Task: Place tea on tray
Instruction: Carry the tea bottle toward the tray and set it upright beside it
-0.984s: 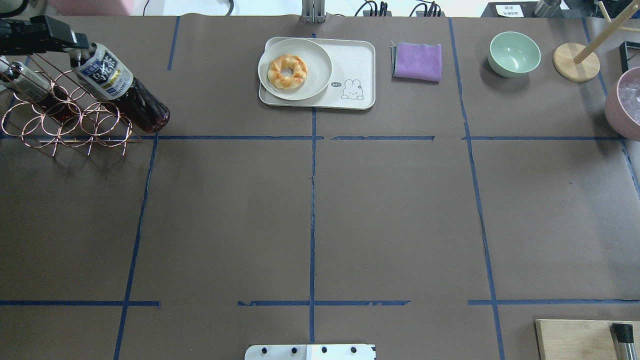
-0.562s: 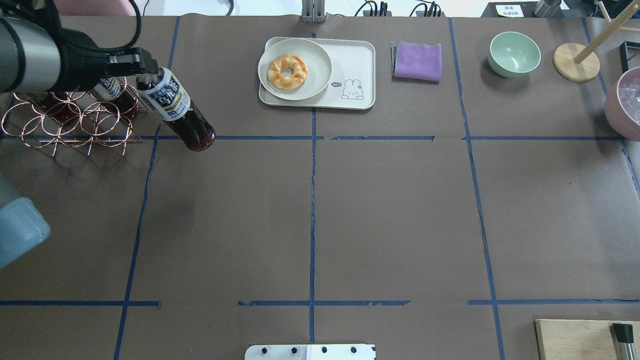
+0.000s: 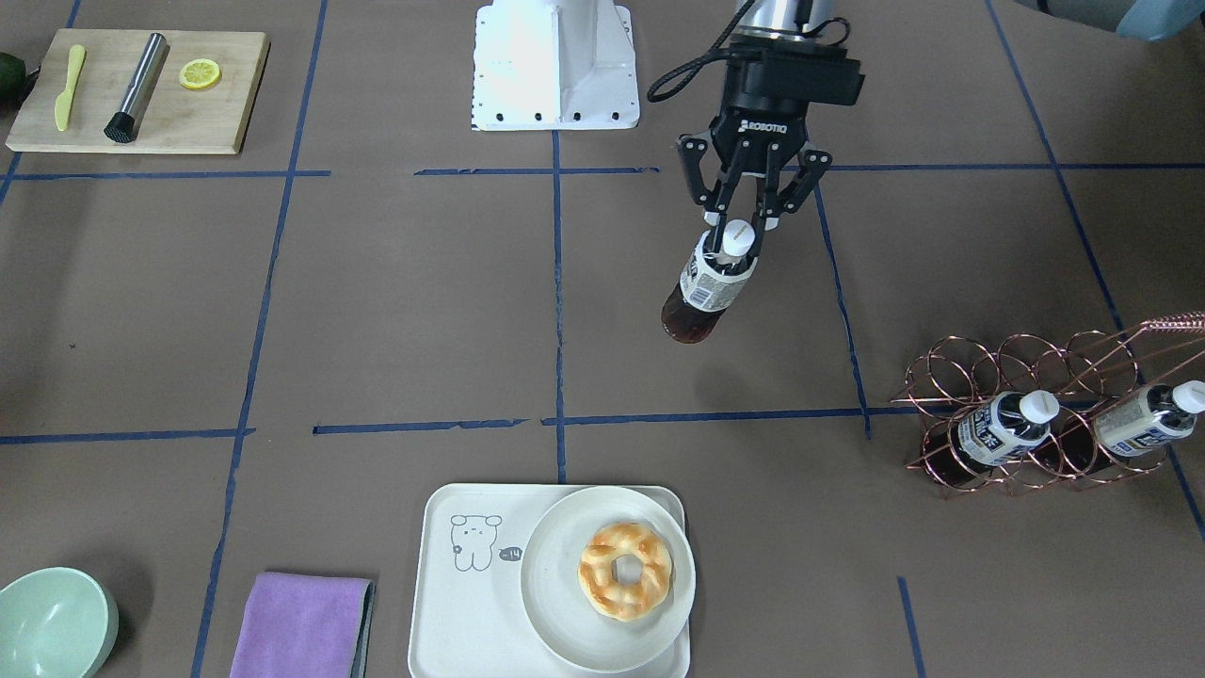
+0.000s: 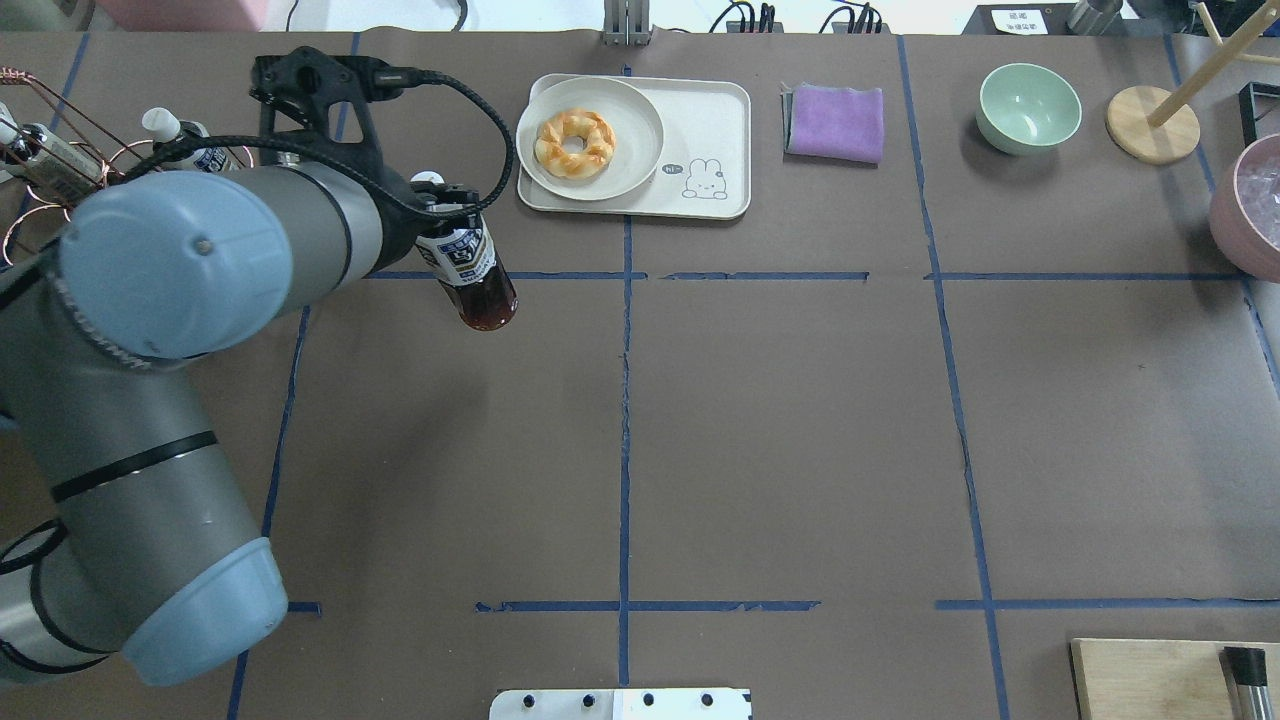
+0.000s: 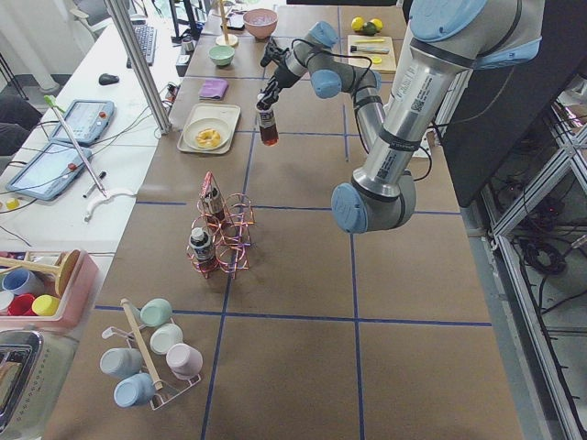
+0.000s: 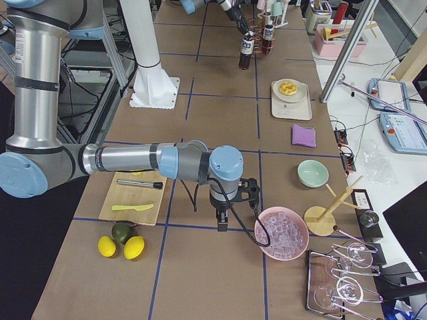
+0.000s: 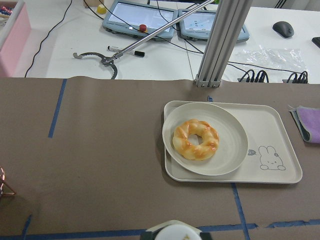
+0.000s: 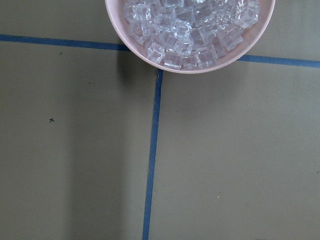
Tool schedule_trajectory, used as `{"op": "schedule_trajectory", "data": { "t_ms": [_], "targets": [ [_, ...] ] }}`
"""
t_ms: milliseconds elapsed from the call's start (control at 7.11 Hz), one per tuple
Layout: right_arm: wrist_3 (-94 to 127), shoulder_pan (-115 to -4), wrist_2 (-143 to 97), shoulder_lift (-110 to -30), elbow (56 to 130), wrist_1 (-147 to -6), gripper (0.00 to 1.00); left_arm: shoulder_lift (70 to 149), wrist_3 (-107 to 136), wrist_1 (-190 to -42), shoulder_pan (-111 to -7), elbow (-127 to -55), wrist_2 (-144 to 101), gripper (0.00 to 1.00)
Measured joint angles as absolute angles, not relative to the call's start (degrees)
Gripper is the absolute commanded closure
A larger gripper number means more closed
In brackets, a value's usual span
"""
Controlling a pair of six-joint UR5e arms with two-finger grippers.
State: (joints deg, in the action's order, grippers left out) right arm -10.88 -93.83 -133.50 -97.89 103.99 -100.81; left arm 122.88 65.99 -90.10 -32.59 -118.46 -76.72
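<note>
Tea [image 3: 706, 287] aloft, clamped in L gripper [image 3: 737, 233] | tray [image 3: 461, 603] apart | R gripper [image 6: 222, 224]: can't tell

White lettering is spelling out ROBOTIQ on the black body of the left two-finger gripper [image 3: 739, 231]. The pale wrap label on the small clear plastic tea bottle [image 3: 711, 282] is showing bold dark characters, but they are not resolving into anything readable. A tiny grey speech bubble [image 4: 672, 168] on the off-white rectangular tray [image 4: 715, 120] is saying "hi".

Twisted doughnut [image 4: 574, 143] on round plate [image 4: 632, 152] — purple cloth [image 4: 836, 122], green bowl [image 4: 1029, 106] nearby
</note>
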Motion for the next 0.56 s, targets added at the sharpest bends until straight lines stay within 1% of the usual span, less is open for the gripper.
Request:
{"op": "schedule_trajectory", "data": {
  "t_ms": [281, 562],
  "targets": [
    [-10.82, -93.84, -133.50, -97.83, 104.18, -100.81, 0.00, 131.39, 70.12, -87.73, -29.60, -110.11, -72.02, 0.94],
    [-10.81, -93.83, -133.51, -97.83, 104.23, -100.81, 0.00, 137.04, 72.62, -87.37, -27.07, -103.40, -68.56, 0.94]
  ]
}}
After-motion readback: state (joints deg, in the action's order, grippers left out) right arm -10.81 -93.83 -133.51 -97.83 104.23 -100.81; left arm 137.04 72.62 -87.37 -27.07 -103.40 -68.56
